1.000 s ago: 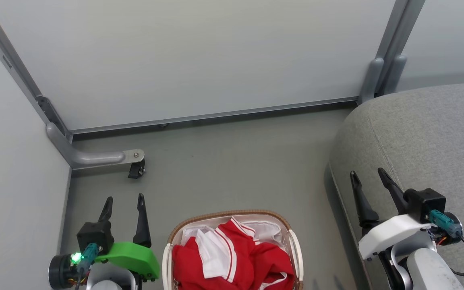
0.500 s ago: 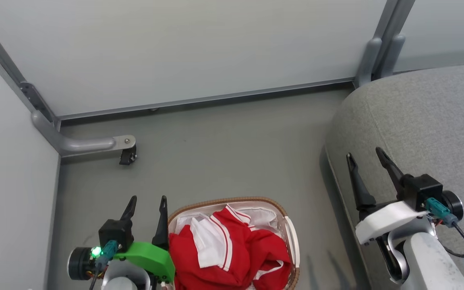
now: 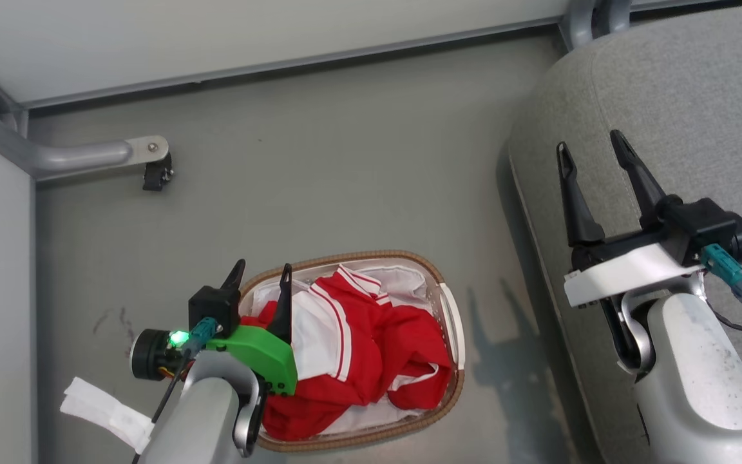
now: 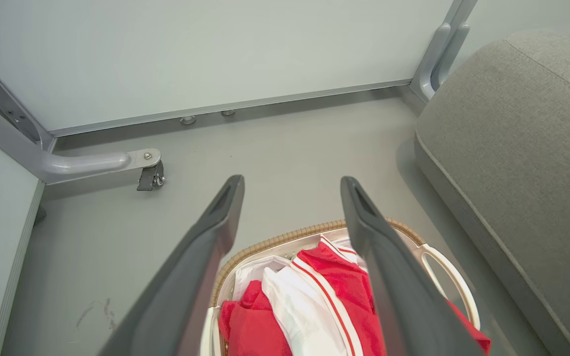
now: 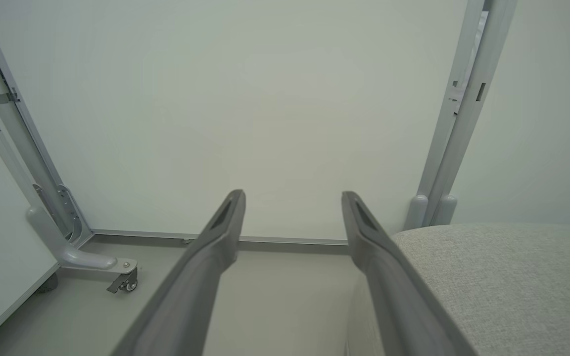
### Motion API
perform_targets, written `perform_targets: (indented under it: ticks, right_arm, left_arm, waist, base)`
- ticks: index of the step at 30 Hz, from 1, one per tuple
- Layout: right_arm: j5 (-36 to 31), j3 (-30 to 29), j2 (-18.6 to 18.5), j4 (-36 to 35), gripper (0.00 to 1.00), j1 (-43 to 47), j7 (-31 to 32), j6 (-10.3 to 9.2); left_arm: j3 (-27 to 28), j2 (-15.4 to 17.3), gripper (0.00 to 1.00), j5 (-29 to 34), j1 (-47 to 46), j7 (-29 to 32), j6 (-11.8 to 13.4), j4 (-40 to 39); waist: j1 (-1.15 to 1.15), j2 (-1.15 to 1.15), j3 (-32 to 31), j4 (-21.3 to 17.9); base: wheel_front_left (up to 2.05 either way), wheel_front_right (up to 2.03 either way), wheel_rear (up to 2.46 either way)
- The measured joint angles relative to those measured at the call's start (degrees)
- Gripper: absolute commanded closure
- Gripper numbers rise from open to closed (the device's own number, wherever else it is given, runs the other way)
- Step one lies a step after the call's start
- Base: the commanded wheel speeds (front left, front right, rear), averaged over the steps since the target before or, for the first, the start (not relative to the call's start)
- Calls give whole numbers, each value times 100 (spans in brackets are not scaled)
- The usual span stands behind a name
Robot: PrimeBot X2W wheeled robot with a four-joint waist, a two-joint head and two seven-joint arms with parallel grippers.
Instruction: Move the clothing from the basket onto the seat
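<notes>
Where left end effector (image 3: 264,264) overlaps, clothing (image 3: 377,335) part-hidden (basket (image 3: 456,322) rim too)

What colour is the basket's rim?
Brown, woven-looking, running around the white basket; the rim shows best in the head view.

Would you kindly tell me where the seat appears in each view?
Head view: the seat takes the right side.
Left wrist view: the seat runs down the right edge.
Right wrist view: the seat sits in the lower right corner.
Shared landmark: the caster, at left in each.
</notes>
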Motion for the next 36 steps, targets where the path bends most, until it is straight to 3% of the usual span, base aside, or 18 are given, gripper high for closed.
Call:
perform_targets:
  ticks: [24,36]
  right_arm:
    - [89,491,65,-555,0,-762,0,1]
    - [254,557,69,-609,0,-854,0,0]
  left_arm:
    - [-660,-5,0,-94,-1849,82,103,3003]
    - [-904,-5,0,-298,-2160,630,116,3374]
  waist:
    - [1,0,2246,-840]
    - [1,0,2905,-1037]
  base:
    - [0,0,0]
    - [0,0,0]
